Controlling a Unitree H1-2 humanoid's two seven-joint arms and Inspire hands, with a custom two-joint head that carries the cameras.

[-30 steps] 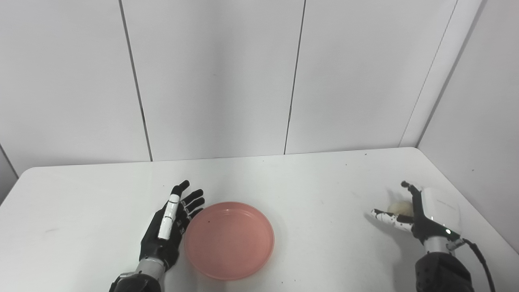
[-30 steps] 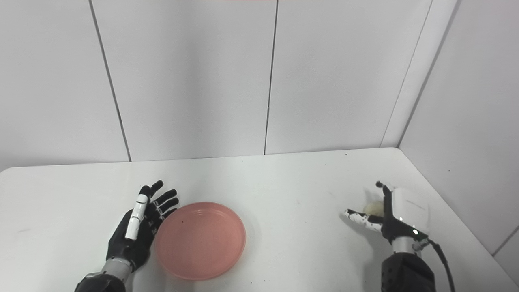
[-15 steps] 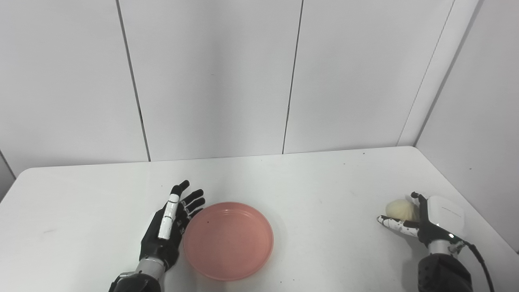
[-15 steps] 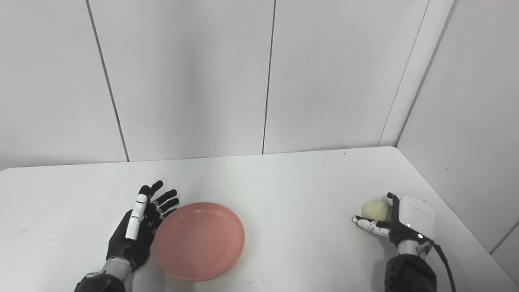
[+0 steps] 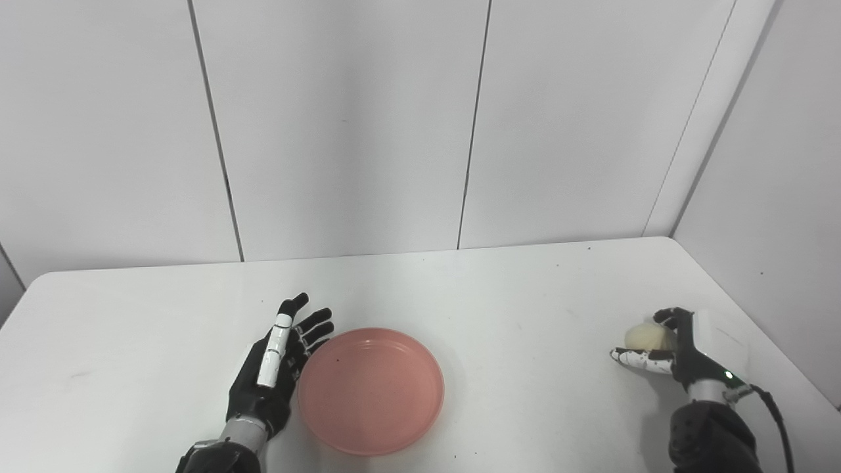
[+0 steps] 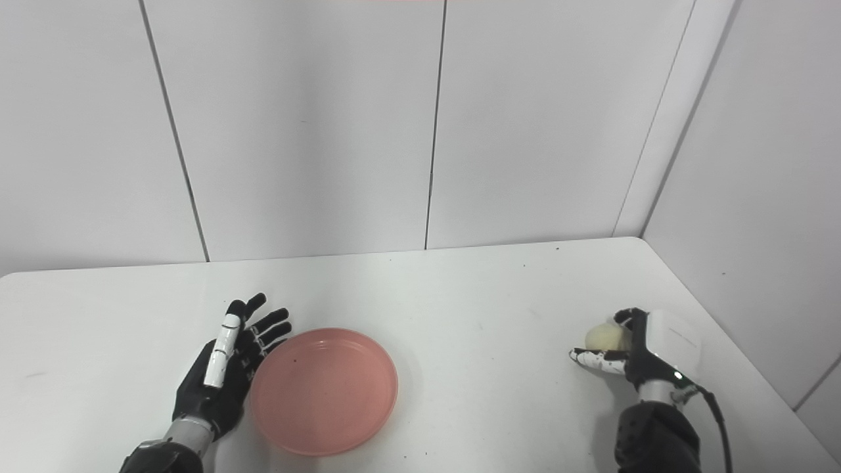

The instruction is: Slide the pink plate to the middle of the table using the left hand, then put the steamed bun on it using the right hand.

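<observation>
Since half a second ago, the right hand has begun to curl its fingers around the bun, thumb in front of it, near the right side of the tabletop. Nothing else has moved. Close by, the left hand is held on its side with fingers extended, holding nothing, touching the left rim of the plate. Bare tabletop lies between the plate and the bun, which are well apart.
</observation>
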